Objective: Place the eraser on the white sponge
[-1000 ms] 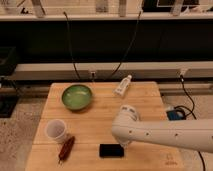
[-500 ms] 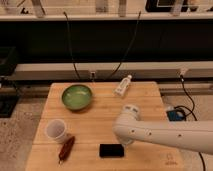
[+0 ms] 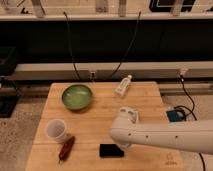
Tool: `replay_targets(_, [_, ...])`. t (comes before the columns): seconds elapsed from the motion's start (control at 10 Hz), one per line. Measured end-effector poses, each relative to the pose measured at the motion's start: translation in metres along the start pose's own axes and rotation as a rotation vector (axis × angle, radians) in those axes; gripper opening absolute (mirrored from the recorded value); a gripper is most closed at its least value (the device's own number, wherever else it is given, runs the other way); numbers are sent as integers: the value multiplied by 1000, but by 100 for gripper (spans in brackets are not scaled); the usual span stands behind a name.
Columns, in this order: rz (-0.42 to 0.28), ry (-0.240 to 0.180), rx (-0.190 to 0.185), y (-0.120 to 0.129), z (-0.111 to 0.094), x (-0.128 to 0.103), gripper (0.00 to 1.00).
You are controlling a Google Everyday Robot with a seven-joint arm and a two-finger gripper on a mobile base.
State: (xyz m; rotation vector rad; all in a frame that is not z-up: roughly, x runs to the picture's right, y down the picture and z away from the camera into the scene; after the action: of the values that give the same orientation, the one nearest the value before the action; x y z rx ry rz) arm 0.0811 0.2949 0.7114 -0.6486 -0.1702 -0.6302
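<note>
The eraser is a flat black block lying on the wooden table near its front edge. My white arm reaches in from the right. Its end hangs just above and to the right of the eraser. My gripper is at the arm's lower tip, next to the eraser's right end, mostly hidden by the arm. The white sponge is not in view; the arm may cover it.
A green bowl sits at the back left. A white bottle lies at the back middle. A white cup and a dark red elongated object are at the front left. A blue box sits off the right edge.
The arm's end has moved a little sideways. The eraser and the other things have not moved.
</note>
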Motion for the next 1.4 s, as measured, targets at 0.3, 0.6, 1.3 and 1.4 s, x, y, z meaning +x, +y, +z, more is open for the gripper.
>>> replay_targets(0.3, [60,-17,5,5,-4,-15,80])
replay_targets(0.6, [89,-34,-4,2,8,-29,80])
replay_targets(1.3, [139,-87,-30,-12,47,-29,78])
replay_targets(1.4, [142,-94,-31,-15,49,-27,70])
